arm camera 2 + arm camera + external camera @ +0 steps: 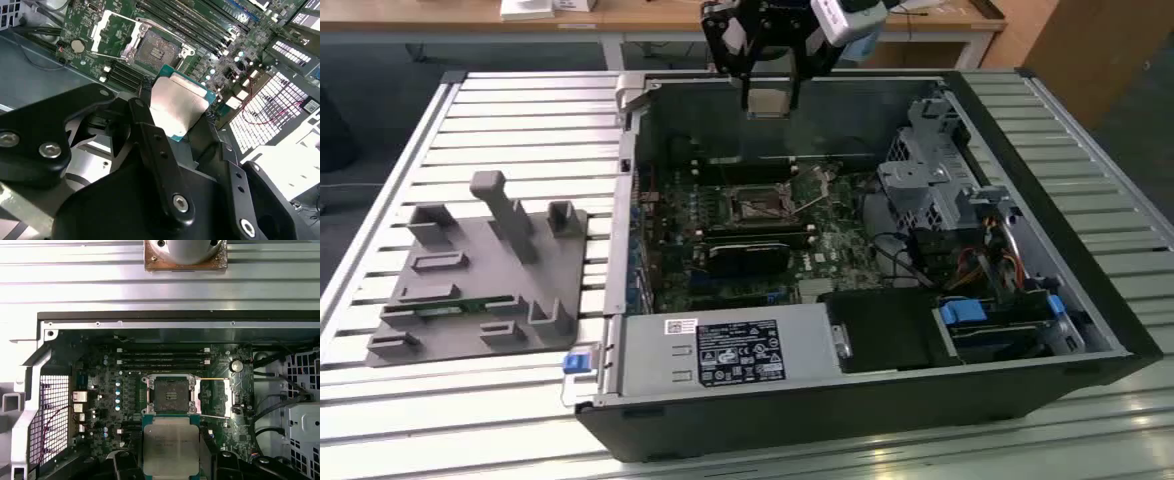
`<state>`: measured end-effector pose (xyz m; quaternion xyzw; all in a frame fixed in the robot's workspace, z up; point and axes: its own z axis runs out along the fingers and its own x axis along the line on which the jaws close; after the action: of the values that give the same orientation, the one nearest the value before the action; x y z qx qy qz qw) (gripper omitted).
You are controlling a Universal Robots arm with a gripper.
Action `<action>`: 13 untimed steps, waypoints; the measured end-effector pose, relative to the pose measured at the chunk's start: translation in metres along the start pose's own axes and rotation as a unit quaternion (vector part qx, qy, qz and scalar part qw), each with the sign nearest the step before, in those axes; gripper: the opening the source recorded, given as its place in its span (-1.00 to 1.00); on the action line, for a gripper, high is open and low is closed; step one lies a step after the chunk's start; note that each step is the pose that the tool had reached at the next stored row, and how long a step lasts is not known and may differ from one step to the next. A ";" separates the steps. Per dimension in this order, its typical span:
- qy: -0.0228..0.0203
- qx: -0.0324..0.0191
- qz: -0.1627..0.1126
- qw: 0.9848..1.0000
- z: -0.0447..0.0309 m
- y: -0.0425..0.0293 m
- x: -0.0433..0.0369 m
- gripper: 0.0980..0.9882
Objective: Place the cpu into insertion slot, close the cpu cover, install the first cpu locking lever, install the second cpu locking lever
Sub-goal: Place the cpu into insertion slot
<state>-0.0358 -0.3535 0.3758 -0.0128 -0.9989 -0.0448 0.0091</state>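
Silver cpu (184, 114) sat pinched tight in my gripper (177, 103). I saw it hanging well apart from the insertion slot (171, 394), whose cpu cover (215, 397) lay open.

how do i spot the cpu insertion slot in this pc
Look inside the open computer case at the green motherboard. Near its middle sits the insertion slot, a small square black frame with a dark centre. Unlike the longer black block beside it, it has the silver cpu cover flipped open at one side.
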 end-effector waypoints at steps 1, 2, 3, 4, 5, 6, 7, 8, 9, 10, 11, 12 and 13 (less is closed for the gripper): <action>0.000 0.000 0.000 1.000 0.0000 0.0000 0.0000 0.00; 0.000 0.000 0.000 1.000 0.0000 0.0000 0.0000 0.00; 0.000 0.000 0.000 1.000 0.0000 0.0000 0.0000 0.00; 0.000 0.000 0.000 1.000 0.0000 0.0000 0.0000 0.00; 0.000 0.000 0.000 1.000 0.0000 0.0000 0.0000 0.00; 0.000 0.000 0.000 1.000 0.0000 0.0000 0.0000 0.00; 0.000 0.000 0.000 1.000 0.0000 0.0000 0.0000 0.00; 0.000 0.000 0.000 1.000 0.0000 0.0000 0.0000 0.00; 0.000 0.000 0.000 1.000 0.0000 0.0000 0.0000 0.00; 0.000 0.000 0.000 1.000 0.0000 0.0000 0.0000 0.00; 0.000 0.000 0.000 1.000 0.0000 0.0000 0.0000 0.00; 0.000 0.000 0.000 1.000 0.0000 0.0000 0.0000 0.00; 0.000 0.000 0.001 1.000 0.0000 0.0000 0.0000 0.00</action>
<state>-0.0358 -0.3535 0.3758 -0.0139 -0.9989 -0.0448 0.0091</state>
